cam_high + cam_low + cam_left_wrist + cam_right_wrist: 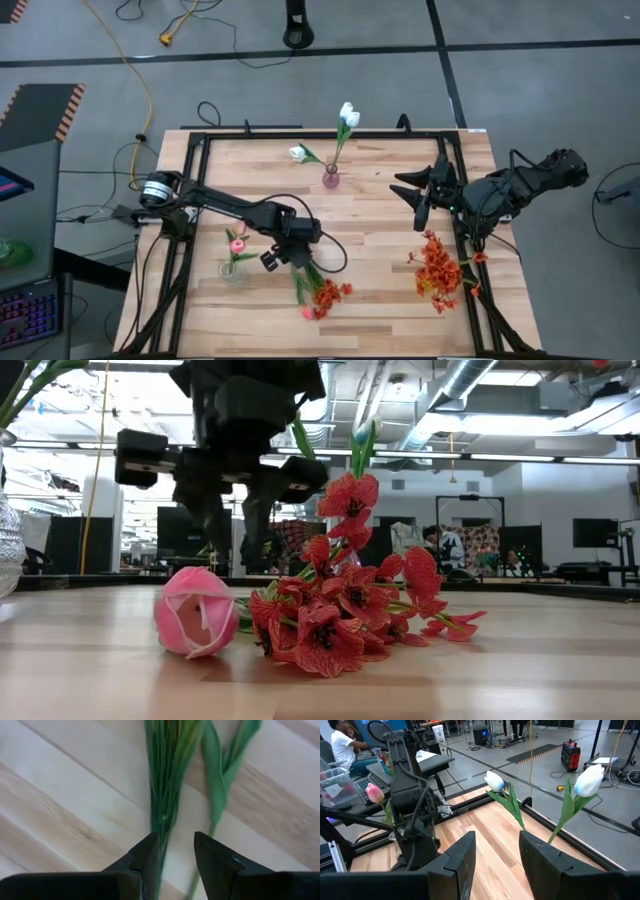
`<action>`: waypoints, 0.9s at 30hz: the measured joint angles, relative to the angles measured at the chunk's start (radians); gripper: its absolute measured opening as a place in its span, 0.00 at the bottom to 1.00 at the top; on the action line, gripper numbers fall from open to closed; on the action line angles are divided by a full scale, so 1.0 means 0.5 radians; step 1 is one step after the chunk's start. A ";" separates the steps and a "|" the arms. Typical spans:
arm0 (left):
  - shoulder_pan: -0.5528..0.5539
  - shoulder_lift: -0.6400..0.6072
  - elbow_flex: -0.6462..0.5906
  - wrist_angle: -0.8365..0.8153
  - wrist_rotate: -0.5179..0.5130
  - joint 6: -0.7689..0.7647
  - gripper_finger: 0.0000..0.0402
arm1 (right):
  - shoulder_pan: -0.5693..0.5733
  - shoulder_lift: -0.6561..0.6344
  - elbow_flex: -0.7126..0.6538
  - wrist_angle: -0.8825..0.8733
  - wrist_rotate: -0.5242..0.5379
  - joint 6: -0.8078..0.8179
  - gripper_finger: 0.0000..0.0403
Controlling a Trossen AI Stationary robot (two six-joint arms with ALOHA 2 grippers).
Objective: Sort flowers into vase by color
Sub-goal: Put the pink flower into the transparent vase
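1. Pale wood planks make up the desk [380,240], which a black frame borders.
2. The left gripper [276,258] hangs low over the stem ends of a bunch of red-orange blooms [325,295] lying flat near the desk's front edge. In the left wrist view its fingers [147,860] stand apart with bare wood between them; the green stems [167,795] run just beside one finger, and no grip on them shows.
3. A loose pink tulip [197,612] lies on the desk touching that bunch, its head turned toward the low camera.
4. Another pink tulip [238,243] stands upright in a clear vase [232,270] just left of the left gripper.
5. Two white tulips [347,115] rise from a small pink vase [331,179] near the desk's back edge; one leans toward the left side, the other stands taller.
6. A second, larger bunch of red-orange flowers [438,270] stands upright on the right side of the desk.
7. The right gripper [420,190] waits above the right rear part of the desk, released and holding nothing.
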 joint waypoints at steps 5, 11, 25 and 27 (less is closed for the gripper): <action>0.020 0.004 -0.001 0.006 -0.003 0.036 0.28 | 0.000 0.000 0.000 0.002 0.000 0.000 0.44; 0.072 0.004 -0.001 0.012 0.012 0.082 0.28 | -0.001 0.000 0.000 0.002 0.000 0.000 0.44; 0.139 0.005 -0.087 0.210 0.259 0.183 0.28 | -0.001 0.000 0.000 0.003 0.000 0.000 0.44; 0.137 0.008 -0.131 0.232 0.248 0.178 0.28 | -0.001 0.000 0.000 0.003 0.001 0.000 0.44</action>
